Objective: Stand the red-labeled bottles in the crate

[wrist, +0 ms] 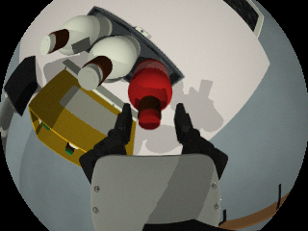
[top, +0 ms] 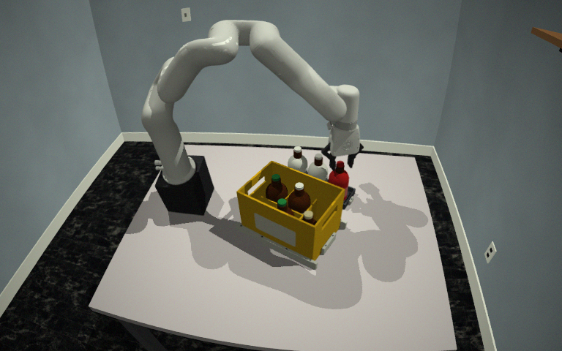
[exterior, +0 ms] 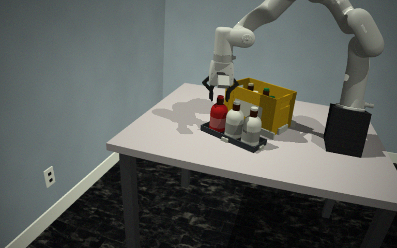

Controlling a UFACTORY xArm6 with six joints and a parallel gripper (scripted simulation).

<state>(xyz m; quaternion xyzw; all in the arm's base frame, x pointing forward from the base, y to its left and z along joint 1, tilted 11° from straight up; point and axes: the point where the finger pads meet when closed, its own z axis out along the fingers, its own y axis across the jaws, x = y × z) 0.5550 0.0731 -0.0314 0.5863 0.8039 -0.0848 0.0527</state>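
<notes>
table (exterior: 187, 152) carrying everything. yellow crate (top: 290, 231) near the middle, held level by grey clips at its base, four capped bottles showing inside; hard to tell from here which cell is free, with the dividers mostly hidden behind the walls. dark tray (exterior: 212, 132) just behind the crate, clipped down too, keeping three bottles upright in a row. two white bottles (exterior: 234, 122) meant to stay there. red bottle (exterior: 218, 117) at the tray's end, upright, not yet gripped. gripper (exterior: 219, 96) open and empty, hanging straight above the red cap, fingers either side of it, lined up, judging by that, for a neck grasp. tray mostly hidden behind the crate in the top view; label detail too small to read.
</notes>
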